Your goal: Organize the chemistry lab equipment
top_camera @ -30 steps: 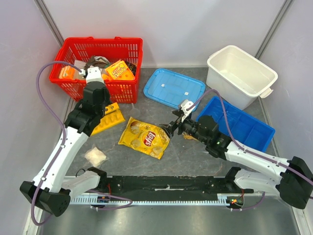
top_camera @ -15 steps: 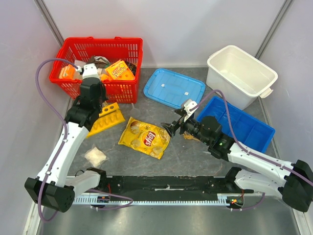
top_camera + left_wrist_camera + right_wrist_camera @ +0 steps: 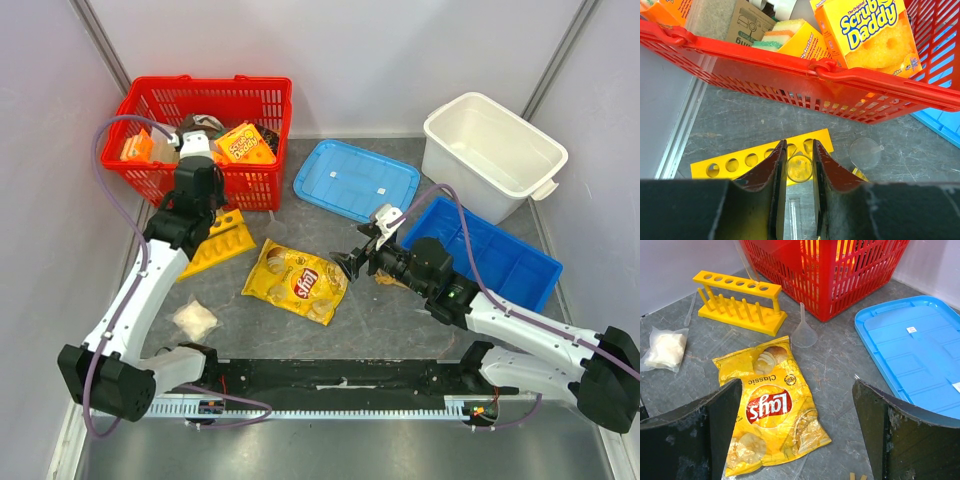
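Note:
My left gripper [image 3: 203,208] [image 3: 799,150] is shut on a clear glass test tube [image 3: 799,168], seen end-on between the fingers. It hangs just above the hole row of the yellow test tube rack [image 3: 222,243] [image 3: 740,161] [image 3: 737,295] in front of the red basket. A second tube [image 3: 792,220] lies on the floor below. A clear funnel [image 3: 865,152] [image 3: 804,335] stands right of the rack. My right gripper [image 3: 350,262] [image 3: 797,390] is wide open and empty above the Lay's chip bag [image 3: 295,283] [image 3: 770,405].
The red basket [image 3: 205,100] [image 3: 880,77] holds sponge boxes at the back left. A blue lid [image 3: 356,180] [image 3: 920,350], a blue bin [image 3: 490,250] and a white tub [image 3: 492,150] are on the right. A white pouch [image 3: 195,320] [image 3: 662,347] lies near left.
My left wrist has shifted a little left, then back right and toward the basket, still above the rack. My right arm has barely moved.

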